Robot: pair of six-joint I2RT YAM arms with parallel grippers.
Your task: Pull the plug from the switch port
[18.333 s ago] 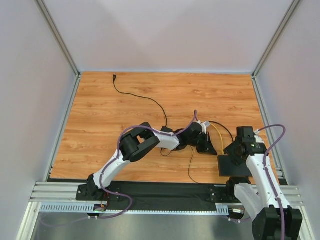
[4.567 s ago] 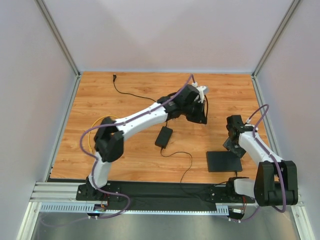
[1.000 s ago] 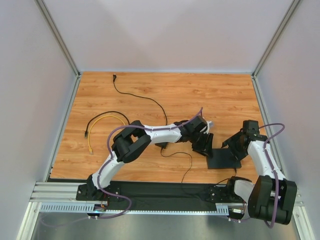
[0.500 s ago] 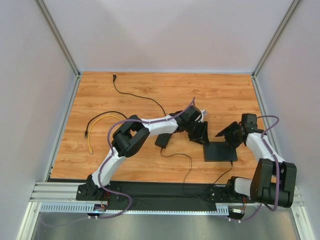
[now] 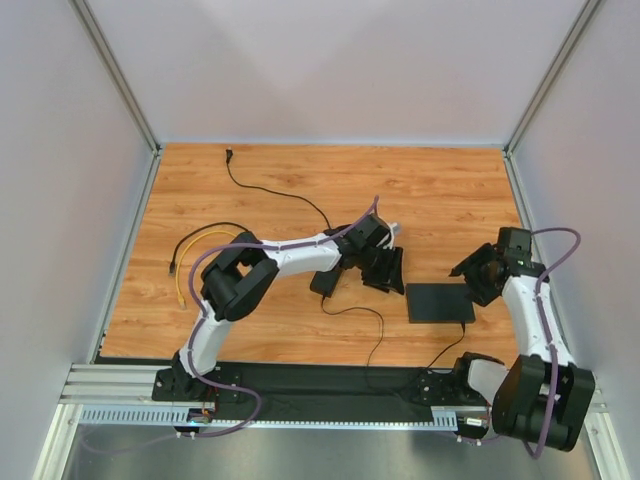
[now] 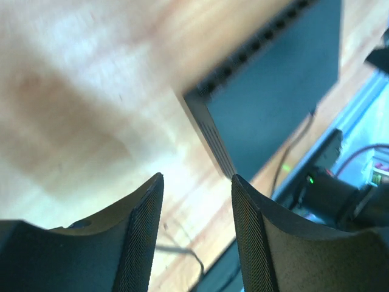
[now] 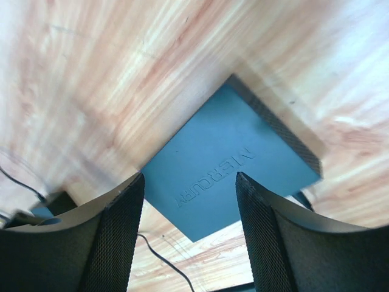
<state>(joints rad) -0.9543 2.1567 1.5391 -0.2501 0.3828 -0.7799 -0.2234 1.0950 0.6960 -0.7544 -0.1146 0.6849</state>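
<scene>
The switch (image 5: 438,302), a flat black slab, lies flat on the wooden table at the near right. My left gripper (image 5: 388,275) hovers just left of it, open and empty. In the left wrist view the left gripper (image 6: 196,177) faces the switch (image 6: 273,91), whose edge shows a row of ports with nothing plugged in. My right gripper (image 5: 470,275) hangs open above its right end. The right wrist view shows the right gripper (image 7: 189,176) over the lettered top of the switch (image 7: 225,164). The yellow cable (image 5: 187,258) lies far left, its plug (image 5: 181,300) loose on the wood.
A small black adapter brick (image 5: 325,281) sits under the left forearm, with thin black cables (image 5: 352,308) trailing toward the near edge and one (image 5: 280,193) toward the far left corner. A dark lead (image 5: 447,347) runs from the switch toward the arm bases. Grey walls enclose the table.
The switch, tilted and nearer a second ago, now lies flat a little farther from the table's near edge. The left gripper has drawn back up and left. The right gripper has shifted away from the near edge.
</scene>
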